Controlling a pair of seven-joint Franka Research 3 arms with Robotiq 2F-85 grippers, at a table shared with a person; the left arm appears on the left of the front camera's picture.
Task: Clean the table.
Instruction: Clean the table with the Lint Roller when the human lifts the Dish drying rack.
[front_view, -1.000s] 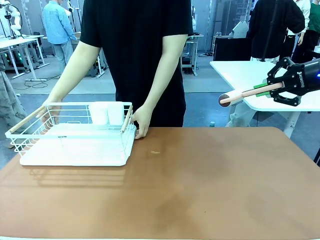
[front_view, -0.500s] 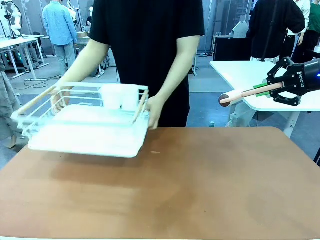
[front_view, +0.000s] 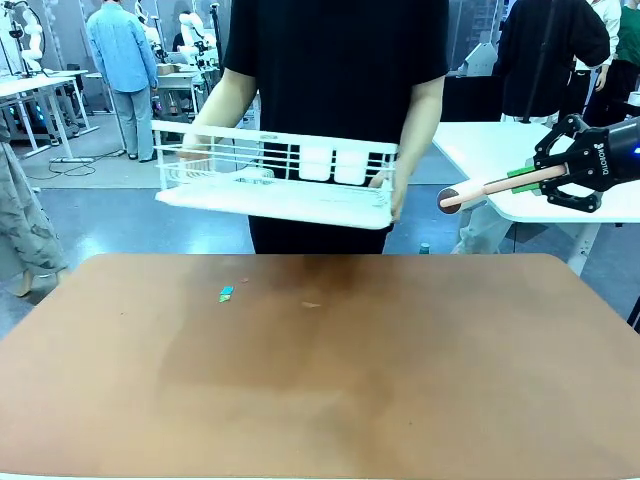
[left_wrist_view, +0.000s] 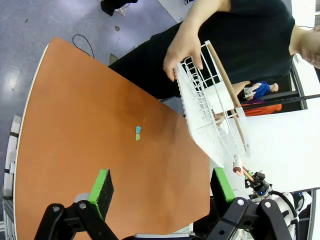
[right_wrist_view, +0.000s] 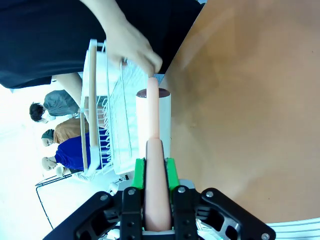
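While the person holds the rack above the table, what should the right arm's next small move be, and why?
Probably swing the right gripper, shut on the pink-handled roller, down toward the small teal scraps on the table. The white rack is held clear above it, leaving the scraps exposed.

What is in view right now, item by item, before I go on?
table: one, reddish-brown, in front of the robot
scrap: one, green-blue, on the table, far left part
speck: one, pale, on the table beside the scrap
wire rack: one, white, lifted above the table's far edge
containers: two, white, inside the rack
white table: one, far right
roller tool: one, pinkish handle, in the right hand
person's hands: two, one at each end of the rack
left hand: black, green pads, open, above the table
right hand: black, green pads, shut on the tool
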